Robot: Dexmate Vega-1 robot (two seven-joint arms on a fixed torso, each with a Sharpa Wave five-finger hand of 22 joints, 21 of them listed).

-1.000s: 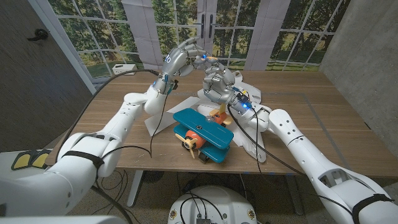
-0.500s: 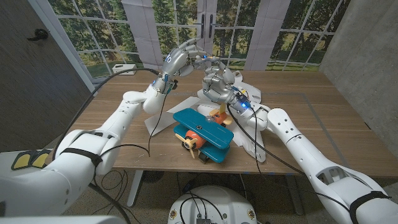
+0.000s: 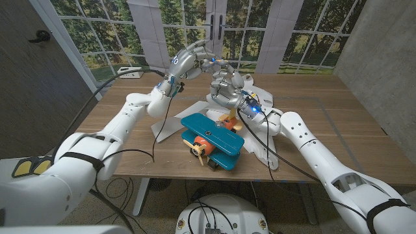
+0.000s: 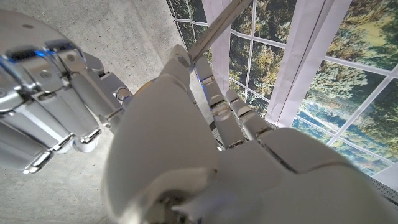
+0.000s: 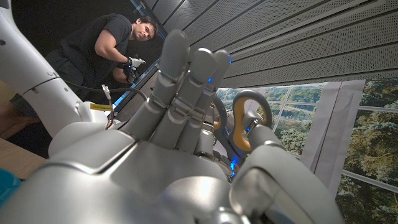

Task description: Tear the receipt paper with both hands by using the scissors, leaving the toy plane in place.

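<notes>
My right hand [image 3: 224, 84] is raised over the table's middle and grips yellow-handled scissors [image 5: 249, 121]; the handle loops show beside its thumb in the right wrist view. My left hand [image 3: 188, 62] hovers close by, to its left and slightly lower. Its fingertips are at the scissors' metal blade. In the left wrist view, the right hand [image 4: 50, 93] shows close beside the left hand [image 4: 186, 143]. The teal and orange toy plane [image 3: 213, 140] sits on the table nearer me, below both hands.
White paper sheets [image 3: 263, 101] lie spread on the wooden table [image 3: 338, 110] under and behind the plane. A small white box [image 3: 127, 70] stands at the far left edge. A person [image 5: 118, 43] shows in the right wrist view.
The left arm's elbow has swung slightly to the left. Both hands stay close together above the paper, and the plane has not moved.
</notes>
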